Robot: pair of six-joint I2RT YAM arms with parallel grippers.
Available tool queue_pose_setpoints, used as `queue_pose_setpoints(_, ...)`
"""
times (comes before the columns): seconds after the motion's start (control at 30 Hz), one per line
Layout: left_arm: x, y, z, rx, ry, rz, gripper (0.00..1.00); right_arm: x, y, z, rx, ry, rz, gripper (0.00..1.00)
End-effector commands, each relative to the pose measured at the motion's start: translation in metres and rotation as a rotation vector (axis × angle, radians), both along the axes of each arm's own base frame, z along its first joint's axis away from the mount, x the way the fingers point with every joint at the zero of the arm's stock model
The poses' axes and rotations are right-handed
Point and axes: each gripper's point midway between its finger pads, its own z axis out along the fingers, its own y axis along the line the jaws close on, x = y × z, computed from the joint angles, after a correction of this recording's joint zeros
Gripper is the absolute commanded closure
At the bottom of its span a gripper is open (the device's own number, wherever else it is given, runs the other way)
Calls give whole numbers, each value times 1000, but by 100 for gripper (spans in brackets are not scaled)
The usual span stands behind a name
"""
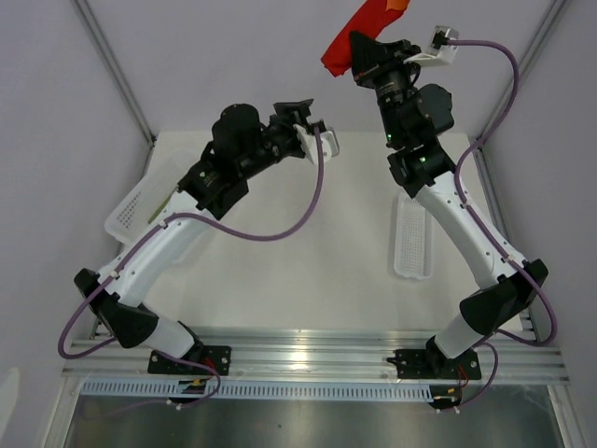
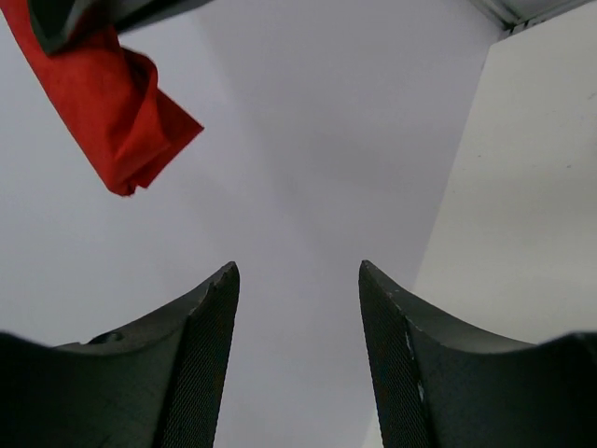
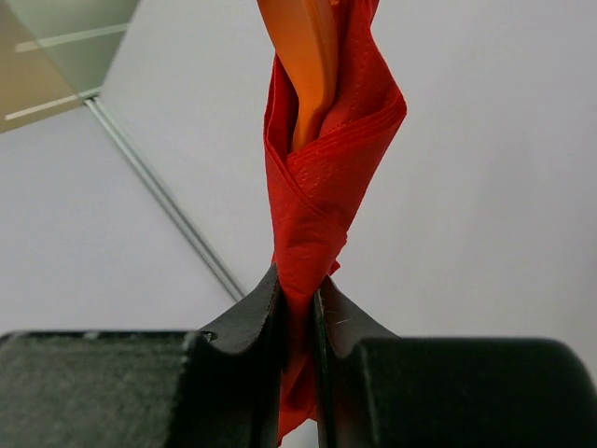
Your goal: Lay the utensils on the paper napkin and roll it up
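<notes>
The bright red thin paper napkin (image 3: 317,187) is already wound into a narrow, twisted roll, with an orange-red plastic utensil handle (image 3: 303,56) poking out of its upper end. How many pieces are wrapped inside cannot be told. The right gripper (image 3: 298,282) is clamped narrowly on the lower part of the roll and holds it in the air, above the far edge of the white table (image 1: 308,271) toward its right corner, resting on nothing. The left gripper (image 2: 297,280) points up toward the roll's free end, well apart from it, its jaws moderately spread and empty.

By my reading the loading and rolling are essentially done. What seems left is tidying the loose, flared end, if needed, and laying the roll down on the table.
</notes>
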Motion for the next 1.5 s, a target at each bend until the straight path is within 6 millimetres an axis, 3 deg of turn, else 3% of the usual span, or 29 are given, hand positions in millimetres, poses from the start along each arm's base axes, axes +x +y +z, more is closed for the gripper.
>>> queue_pose_setpoints(0.0, -21, 4, 55, 25, -396, -2, 42, 4, -9, -5, 69, 74, -58, 100)
queue_pose_setpoints(0.17, -36, -12, 69, 33, -504, -38, 46, 6, -9, -22, 100, 119, -61, 100)
queue_pose_setpoints(0.27, -43, -27, 63, 61, -528, -71, 53, 4, -6, -26, 110, 130, -48, 100)
queue_pose_setpoints(0.4, -39, -27, 63, 95, -562, -42, 57, 2, -6, -31, 100, 139, -44, 100)
queue_pose_setpoints(0.57, -29, -28, 44, 198, -562, -30, 60, -7, -10, -29, 127, 114, -31, 100)
queue_pose_setpoints(0.77, -18, -19, 28, 292, -583, 9, 57, -24, -20, -17, 155, 74, -19, 100)
queue_pose_setpoints(0.93, -17, -23, 18, 320, -562, -8, 57, -32, -16, -11, 151, 47, 15, 100)
queue_pose_setpoints(1.2, -16, -21, 22, 330, -591, 19, 60, -34, -9, -12, 127, 38, 28, 100)
queue_pose_setpoints(1.37, -22, -23, 46, 280, -667, 26, 60, -31, -6, -14, 120, 37, 32, 100)
queue_pose_setpoints(1.47, -18, -28, 44, 300, -686, 24, 61, -33, -2, -13, 113, 27, 48, 100)
